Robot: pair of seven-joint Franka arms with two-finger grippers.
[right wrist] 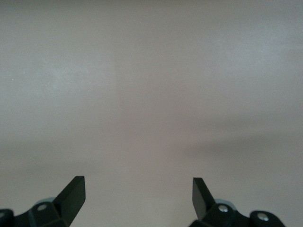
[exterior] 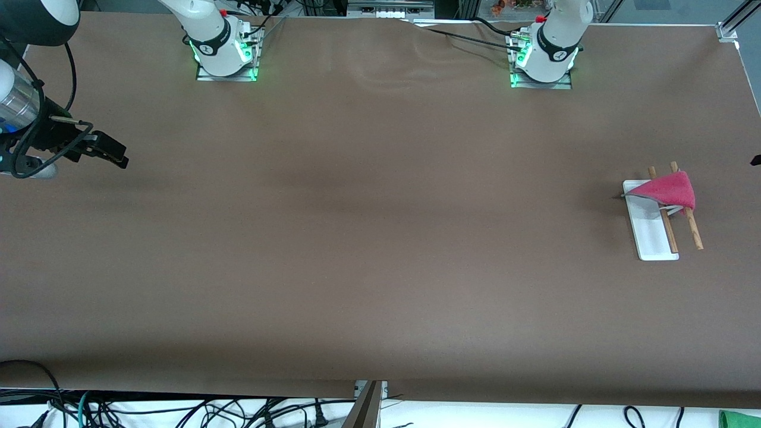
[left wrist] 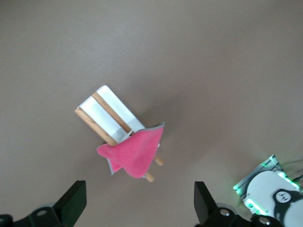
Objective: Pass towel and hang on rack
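Towel [exterior: 667, 190] draping over rack [exterior: 651, 229], hanging seemingly done; left gripper [left wrist: 139, 201] and right gripper [right wrist: 138, 198] gaping empty, needing only retreating.

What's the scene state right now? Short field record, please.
towel: draped over the rack, at the end farther from the front camera
rack: on the table, toward the left arm's end
left gripper: open, empty, above the rack
right gripper: open, empty, over bare table at the right arm's end, waiting
task status: towel looks hung
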